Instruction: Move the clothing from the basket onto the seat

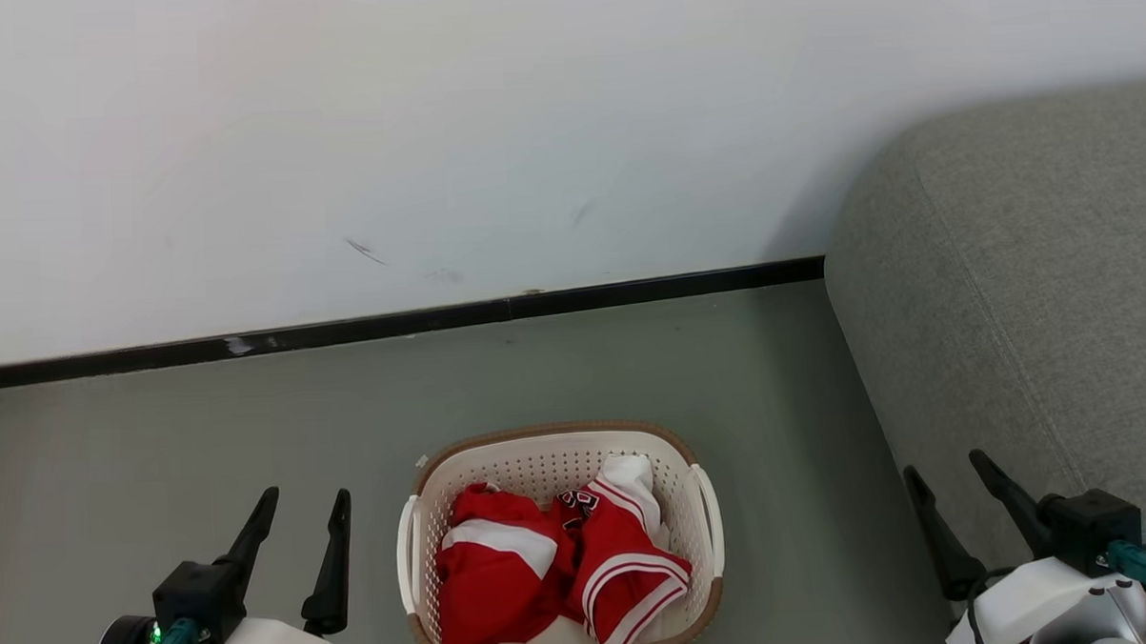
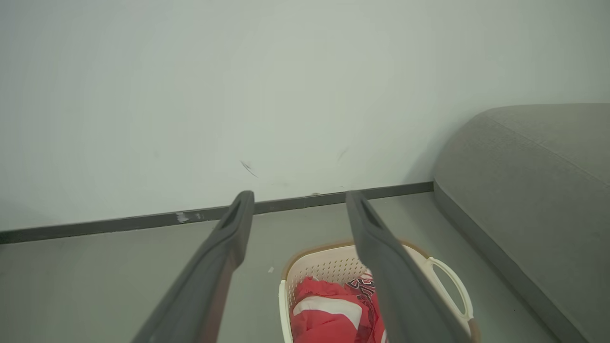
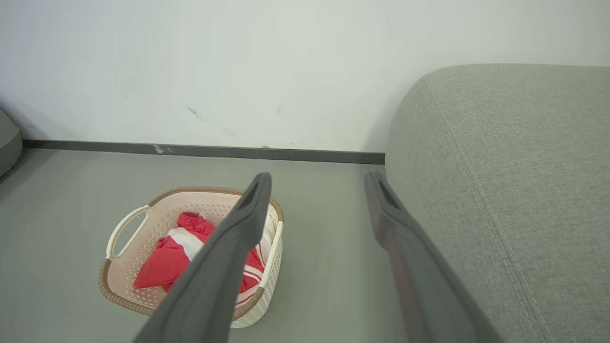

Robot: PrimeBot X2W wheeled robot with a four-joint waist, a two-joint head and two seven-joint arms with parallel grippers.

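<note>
Working over bare grey floor (image 1: 205, 440), white wall (image 1: 433, 127) behind. Seeing the basket (image 1: 540, 461) sitting mid-floor, well short of the floor's far edge at the black skirting (image 1: 629, 291), apart from the seat (image 1: 1011, 297) bordering the floor's right edge. Seeing the clothing (image 1: 505, 572) bunched inside, none on the seat yet. Holding left claw (image 1: 307, 495) and right claw (image 1: 943, 464) released, empty, hovering either side of the basket, touching nothing. Judging reach-in as the step in hand, probably favouring the left claw as nearer the basket. Aiming at the raised red fold, not the perforated wall. Pinching deep, lifting straight up clear of the rim before swinging over the seat. Watching for a second garment trailing or the light basket tipping.
</note>
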